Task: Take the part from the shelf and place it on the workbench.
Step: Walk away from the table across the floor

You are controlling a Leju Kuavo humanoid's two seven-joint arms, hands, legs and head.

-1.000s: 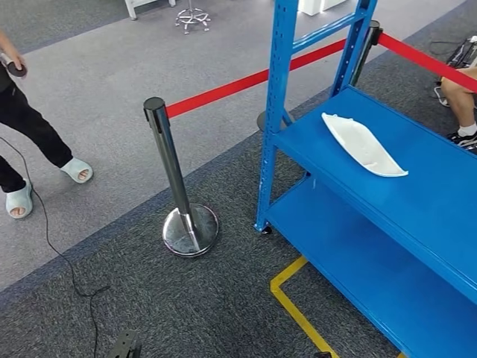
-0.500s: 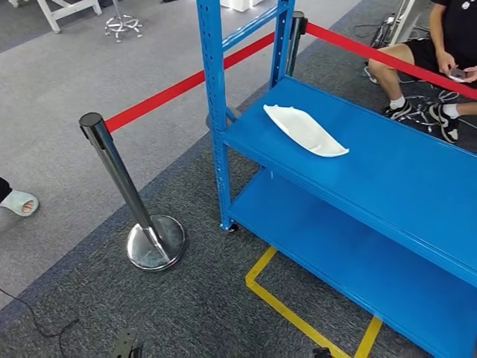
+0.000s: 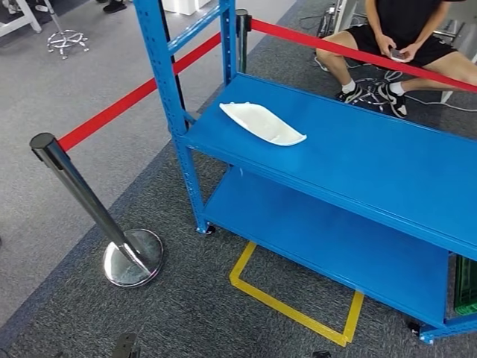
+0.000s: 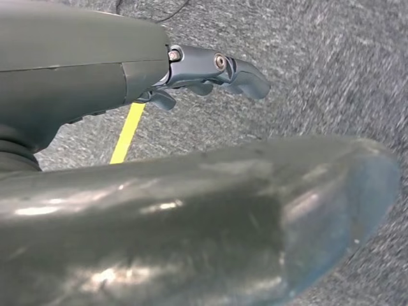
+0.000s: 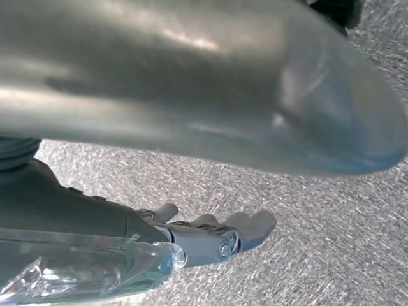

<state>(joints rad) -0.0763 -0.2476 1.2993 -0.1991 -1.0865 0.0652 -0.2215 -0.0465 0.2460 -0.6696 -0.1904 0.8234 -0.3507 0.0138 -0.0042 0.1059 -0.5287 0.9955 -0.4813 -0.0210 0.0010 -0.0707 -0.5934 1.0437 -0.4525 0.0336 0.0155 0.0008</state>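
Clearly the task is at its beginning: the part (image 3: 262,124) lies on the upper board of the blue shelf (image 3: 360,160), and no hand touches it. What is left, as a judgement, is nearly everything: to come close to the shelf, to reach for the part, to lift it and to carry it to the workbench.

The part is white, long and flat, with a pointed end on each side and a slightly hollow, shell-like form. It rests near the front edge of the shelf's upper board, close to the front upright, and lies roughly parallel to that edge. It looks thin and smooth, so it will probably be light but a little slippery to grasp.

The left hand (image 4: 211,67) hangs over the grey carpet, fingers stretched out and holding nothing. The right hand (image 5: 217,236) likewise has its fingers extended and apart, with nothing between them.

Beside the shelf stands a chrome post (image 3: 84,205) with a red belt (image 3: 121,104). Behind the shelf a person (image 3: 393,37) sits.
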